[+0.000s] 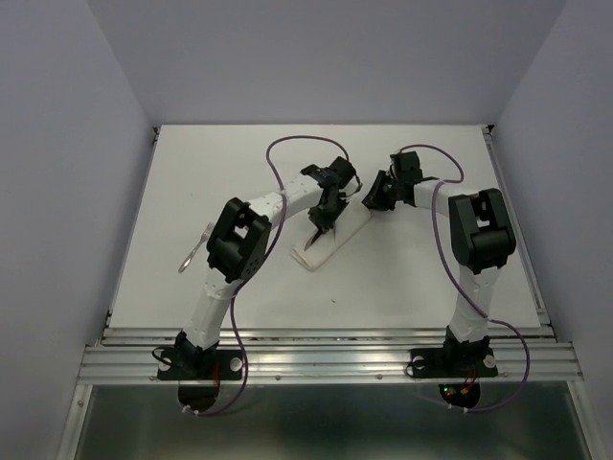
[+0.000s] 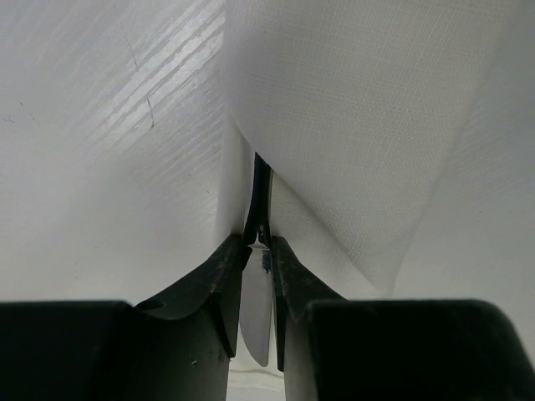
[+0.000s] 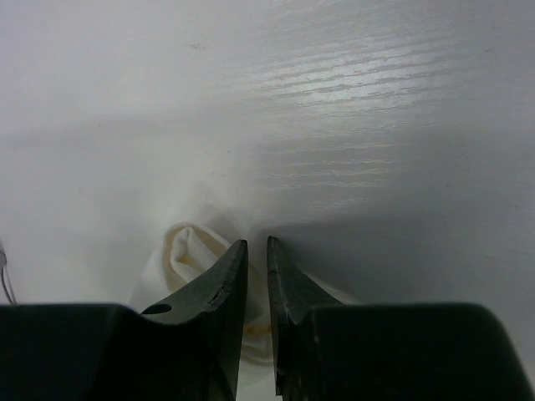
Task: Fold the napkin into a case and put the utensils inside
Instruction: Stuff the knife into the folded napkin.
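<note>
On my overhead view the left gripper (image 1: pixel 316 233) is down over the near-left end of the narrow white case (image 1: pixel 335 235) of folded napkin cloth. The case lies slanted at about the middle of the white tabletop (image 1: pixel 431 278), running from near left to far right.

From the left wrist camera I see the left gripper (image 2: pixel 261 238) with its jaws drawn in close, clamped on a slim shiny silver metal utensil (image 2: pixel 256 317). The pale blade end sits between the black fingers (image 2: pixel 213 284). The thin dark end runs forward from the tips into a gap between the layers of the case (image 2: pixel 351 125). Whether it is a knife or another piece I cannot tell.

The right gripper (image 1: pixel 369 203) is at the far-right end of the case. On its wrist camera the right gripper (image 3: pixel 257 244) shows only a narrow slit between the fingers (image 3: pixel 217 292). A soft loop of the case's cloth (image 3: pixel 188 251) bulges up just left of the tips and cloth runs under them, so I read it as pinching that cloth.

A second utensil (image 1: pixel 194 251), silver and slim, lies by itself near the left edge of the tabletop, well apart from both grippers.
</note>
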Available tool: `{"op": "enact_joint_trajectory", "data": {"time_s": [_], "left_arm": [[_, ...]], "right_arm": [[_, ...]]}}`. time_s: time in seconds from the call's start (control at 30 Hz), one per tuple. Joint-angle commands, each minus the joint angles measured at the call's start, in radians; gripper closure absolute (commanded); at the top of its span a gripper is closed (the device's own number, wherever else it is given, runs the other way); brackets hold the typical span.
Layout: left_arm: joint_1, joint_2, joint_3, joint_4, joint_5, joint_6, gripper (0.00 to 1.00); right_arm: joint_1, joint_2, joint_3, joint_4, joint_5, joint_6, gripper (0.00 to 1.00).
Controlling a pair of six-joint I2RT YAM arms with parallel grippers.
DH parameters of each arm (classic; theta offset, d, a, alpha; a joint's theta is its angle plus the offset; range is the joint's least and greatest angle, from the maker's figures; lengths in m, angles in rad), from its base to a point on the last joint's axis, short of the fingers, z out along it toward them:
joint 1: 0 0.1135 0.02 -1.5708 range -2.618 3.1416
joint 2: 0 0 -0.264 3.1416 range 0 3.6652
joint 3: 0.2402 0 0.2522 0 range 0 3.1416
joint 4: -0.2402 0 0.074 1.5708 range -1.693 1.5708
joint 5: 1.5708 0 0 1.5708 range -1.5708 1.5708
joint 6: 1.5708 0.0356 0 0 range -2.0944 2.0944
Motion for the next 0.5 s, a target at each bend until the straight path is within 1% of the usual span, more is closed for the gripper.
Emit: {"op": "enact_joint_trajectory", "data": {"time_s": [0.0,0.2,0.47], "left_arm": [[-0.014,-0.007,0.051,-0.013,0.011,0.050,0.82],[-0.027,0.001,0.057,0.003,0.034,0.088,0.82],[-0.027,0.028,0.102,0.004,0.033,0.098,0.82]], "right_arm": [[0.014,0.001,-0.022,-0.029,0.008,-0.021,0.78],[0.023,0.006,-0.020,-0.028,0.000,-0.021,0.78],[0.023,0.005,-0.022,-0.032,0.003,-0.026,0.78]]}}
